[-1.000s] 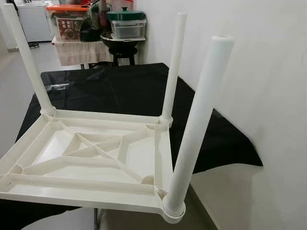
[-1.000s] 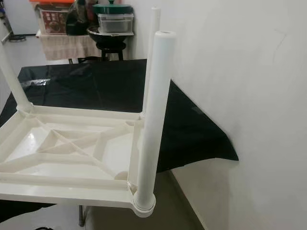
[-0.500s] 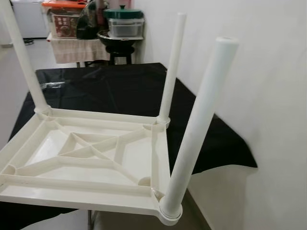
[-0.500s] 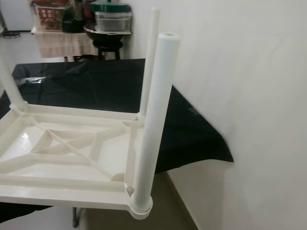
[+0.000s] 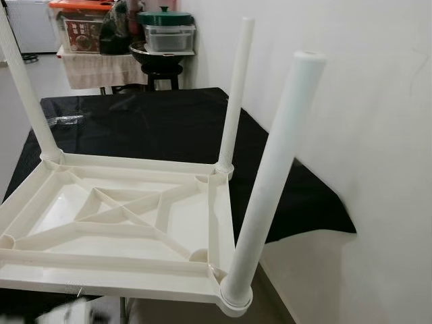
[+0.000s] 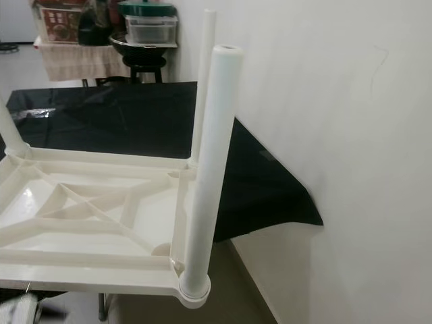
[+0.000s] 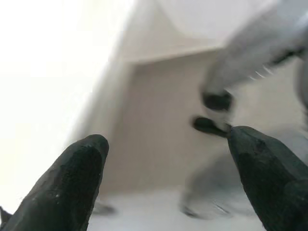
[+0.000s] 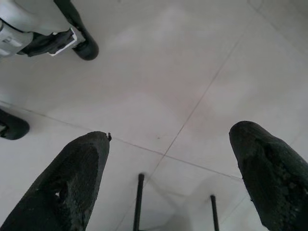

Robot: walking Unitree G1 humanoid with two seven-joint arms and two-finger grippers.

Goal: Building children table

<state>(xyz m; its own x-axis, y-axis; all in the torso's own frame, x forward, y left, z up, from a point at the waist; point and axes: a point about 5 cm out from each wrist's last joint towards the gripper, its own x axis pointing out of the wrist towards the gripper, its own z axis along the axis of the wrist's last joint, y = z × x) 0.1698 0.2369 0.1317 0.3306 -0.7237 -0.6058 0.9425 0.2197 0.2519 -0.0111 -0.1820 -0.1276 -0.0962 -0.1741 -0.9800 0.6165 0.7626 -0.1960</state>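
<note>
A white plastic children's table top (image 5: 128,223) lies upside down on a black-covered table (image 5: 155,121), its ribbed underside facing up. Three white round legs stand in its corner sockets: one at the far left (image 5: 27,94), one at the far right (image 5: 233,94) and a near right one (image 5: 270,182) closest to me. My left gripper (image 7: 167,137) is open and points down at the pale floor; its view is blurred. My right gripper (image 8: 172,132) is open too, held over floor tiles with nothing between its fingers.
A white wall (image 5: 364,101) runs close along the right. The black cloth hangs off the table's right corner (image 5: 324,216). Behind stand a stool with a pan and boxes (image 5: 165,40) and a draped shelf (image 5: 94,67). My feet (image 8: 72,41) and thin black table legs (image 8: 138,202) are below.
The whole picture has shifted slightly as the camera moved. A blurred silver shape has come up at the bottom left edge of both eye views.
</note>
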